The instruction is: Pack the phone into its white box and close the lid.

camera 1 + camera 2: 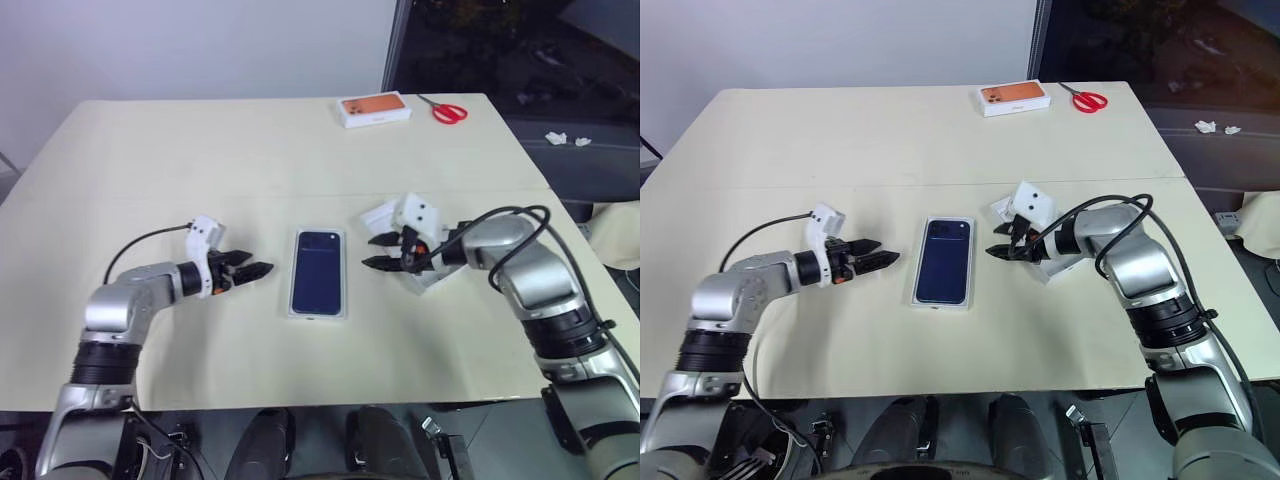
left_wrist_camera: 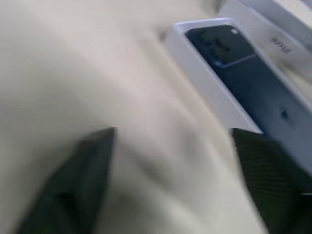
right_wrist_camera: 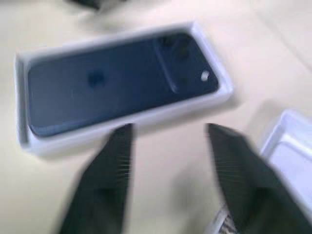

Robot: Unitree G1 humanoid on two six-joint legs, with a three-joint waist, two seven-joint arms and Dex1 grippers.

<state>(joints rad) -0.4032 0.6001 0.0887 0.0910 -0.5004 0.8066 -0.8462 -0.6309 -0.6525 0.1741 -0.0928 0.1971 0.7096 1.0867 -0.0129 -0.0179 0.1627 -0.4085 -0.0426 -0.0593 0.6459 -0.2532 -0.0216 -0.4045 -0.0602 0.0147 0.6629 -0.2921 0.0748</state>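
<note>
Centre of table: you see the phone lying back-up inside the white box, uncovered.
Room: bare table on both long sides of the box.
Left gripper: level, pointing at the box's left edge, fingers apart, empty.
Right gripper: tilted down toward the right edge, parted, empty.
Lid: just right, beneath your right wrist.
</note>
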